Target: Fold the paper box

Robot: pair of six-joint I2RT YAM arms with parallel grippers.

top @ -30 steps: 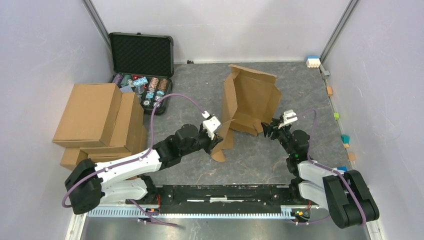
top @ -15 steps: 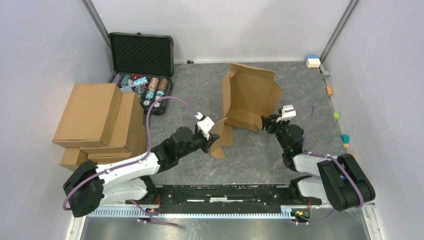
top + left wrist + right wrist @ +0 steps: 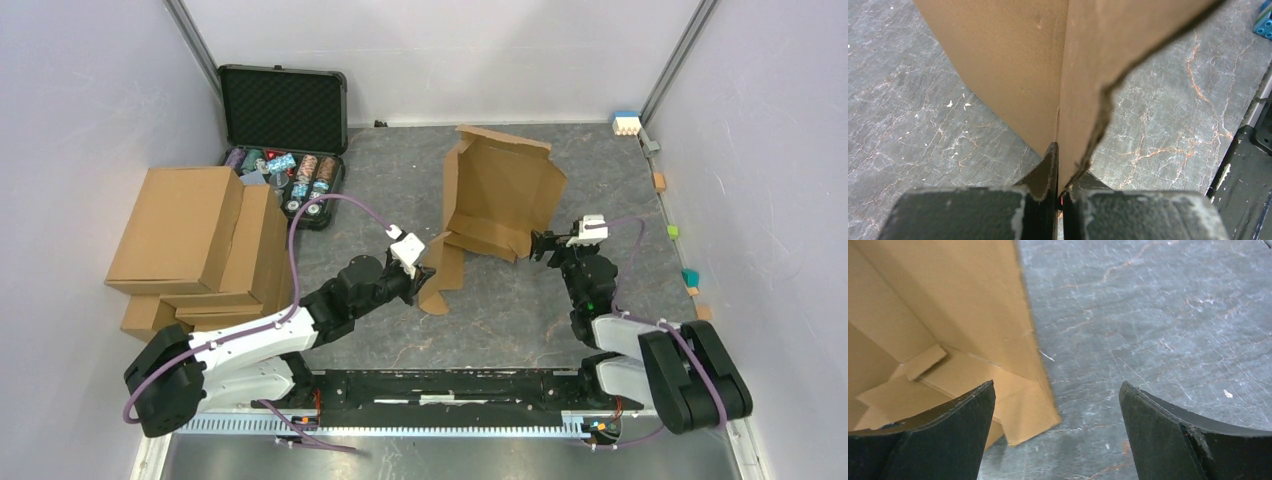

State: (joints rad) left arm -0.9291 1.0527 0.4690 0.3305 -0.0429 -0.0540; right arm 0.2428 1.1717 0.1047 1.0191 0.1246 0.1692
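Currently: one paper box (image 3: 497, 200) on the worktop (image 3: 620, 180), centre and toward the far side, between the two arms. It is half-formed: one large panel stands tilted, side walls are partly raised, and one long flap hangs down toward the near-left with its rounded end on the worktop.

Pincers: 2.
- Left pincer (image 3: 420, 280): clenched on the long flap. The left wrist view shows the cardboard edge pinched in the closed jaws (image 3: 1058, 185), sheet rising upright from them.
- Right pincer (image 3: 540, 245): spread wide, gripping nothing. It sits just beside the box's near-right corner. In the right wrist view that corner lies low in the gap (image 3: 1055, 390), closer to the finger (image 3: 948, 435) at that view's left; contact cannot be told.

Other items:
- Cartons (image 3: 190, 240): one pile at the left wall, at least three; exact count unclear.
- Case (image 3: 283, 110): one, black, lid up, far-left corner, small coloured round pieces inside.
- Small coloured blocks (image 3: 673, 231): at least five, strung along the right edge, well apart from the box.
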